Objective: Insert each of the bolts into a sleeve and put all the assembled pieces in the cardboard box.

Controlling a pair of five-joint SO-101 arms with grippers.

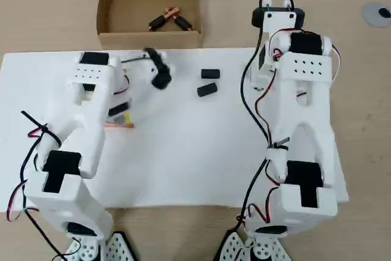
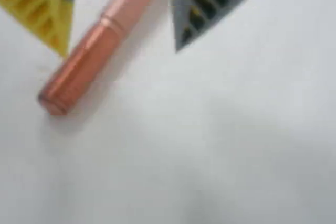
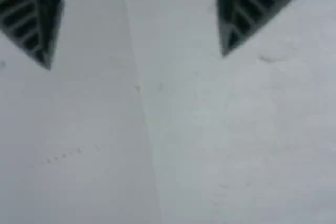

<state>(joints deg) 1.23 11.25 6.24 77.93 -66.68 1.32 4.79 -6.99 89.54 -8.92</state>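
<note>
1. Done, by the look of it: two assembled pieces (image 1: 165, 19) lying in the cardboard box (image 1: 104, 10), close to the wall nearest the white mat (image 1: 183, 151).
2. Still loose: one copper bolt (image 2: 84, 69) flat on the mat, not yet sleeved, and two black sleeves (image 1: 210, 73) side by side toward the mat's middle, well apart from the bolt.
3. Left gripper (image 2: 121, 51) low over the bolt, jaws spread with a finger on either side of the shank — straddling it, not clamped.
4. Right gripper (image 3: 136, 60) released as well, jaws wide over bare mat with nothing between them.
5. Judged past the halfway mark — at least one more insertion and one more drop into the box to go. Cannot tell whether the second sleeve has a bolt to match.
</note>
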